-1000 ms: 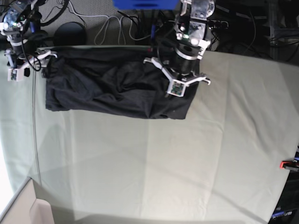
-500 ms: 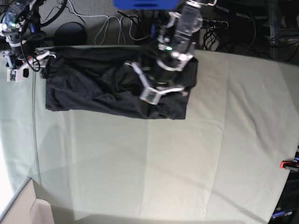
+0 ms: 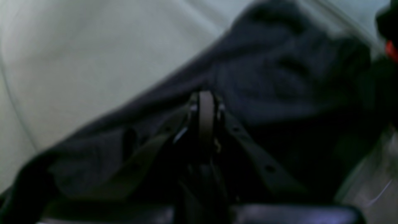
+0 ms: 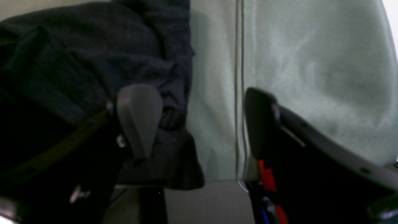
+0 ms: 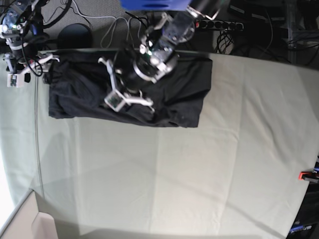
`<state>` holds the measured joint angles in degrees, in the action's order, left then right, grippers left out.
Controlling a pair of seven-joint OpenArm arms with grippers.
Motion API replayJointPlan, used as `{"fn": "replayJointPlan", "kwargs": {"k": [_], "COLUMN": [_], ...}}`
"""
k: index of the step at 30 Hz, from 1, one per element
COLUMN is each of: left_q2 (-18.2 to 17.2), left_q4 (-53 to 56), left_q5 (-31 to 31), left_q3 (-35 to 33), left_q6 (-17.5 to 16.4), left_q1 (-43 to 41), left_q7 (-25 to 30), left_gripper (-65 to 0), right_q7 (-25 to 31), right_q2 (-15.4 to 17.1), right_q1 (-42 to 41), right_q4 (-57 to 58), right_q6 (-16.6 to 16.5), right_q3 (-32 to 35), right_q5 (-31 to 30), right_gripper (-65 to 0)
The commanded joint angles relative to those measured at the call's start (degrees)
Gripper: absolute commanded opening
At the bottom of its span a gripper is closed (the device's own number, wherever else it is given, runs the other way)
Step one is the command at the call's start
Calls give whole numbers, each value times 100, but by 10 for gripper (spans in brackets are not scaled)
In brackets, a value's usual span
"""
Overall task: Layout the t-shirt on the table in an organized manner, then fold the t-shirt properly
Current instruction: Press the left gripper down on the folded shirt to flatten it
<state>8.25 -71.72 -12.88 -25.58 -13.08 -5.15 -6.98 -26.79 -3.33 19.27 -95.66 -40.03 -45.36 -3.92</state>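
Observation:
The black t-shirt (image 5: 184,89) lies as a wrinkled, roughly rectangular bundle at the far left of the table (image 5: 199,174). No print shows. My left gripper (image 5: 127,87) is over the shirt's middle. In the blurred left wrist view its pads (image 3: 205,115) are pressed together above the dark fabric (image 3: 279,81), with no cloth visible between them. My right gripper (image 5: 30,67) is at the shirt's far left corner. In the right wrist view it (image 4: 199,124) is open, one finger (image 4: 140,115) over the shirt's edge (image 4: 77,46), the other over bare table cloth (image 4: 311,62).
A red clamp (image 5: 306,175) sits at the table's right edge. Cables, a power strip (image 5: 224,25) and a round black object (image 5: 75,35) lie behind the far edge. A seam (image 5: 37,124) runs down the cloth at the left.
My left arm has swept left across the shirt, from its right end to its middle. The right arm has stayed at the left corner.

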Motion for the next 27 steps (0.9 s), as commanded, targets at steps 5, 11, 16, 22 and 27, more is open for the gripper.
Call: {"fn": "replayJointPlan", "kwargs": {"k": [5,11,16,22,27], "left_q2": [75,-320,-504,-451,-214], "left_q4": [-902,-1025,-999,-771,144], "left_q5": [528,510,546,510,510], "left_q3": [435,681,708,708,708], "left_q6": [38,38,38,47,47], "left_q1": [-70,-255,-272,-219,97], "left_q7": [158,-739,-1135,-1205,-1196], "left_gripper": [-650,-650,-650,-650,-650], "right_q7": [134,134,134,134,134], "right_q2": [56,56,56,56,56], "right_q1": [29,12,-6,-6,-6], "right_q4": [-83,-83,-83,-83,-83], "right_q6": [3,3,3,3,3], "right_q3": [-31,-31,-31,-31,-31], "right_q5": [-104,-104,-104,-104,-104], "right_gripper": [-202,-202,-202,-202,-202]}}
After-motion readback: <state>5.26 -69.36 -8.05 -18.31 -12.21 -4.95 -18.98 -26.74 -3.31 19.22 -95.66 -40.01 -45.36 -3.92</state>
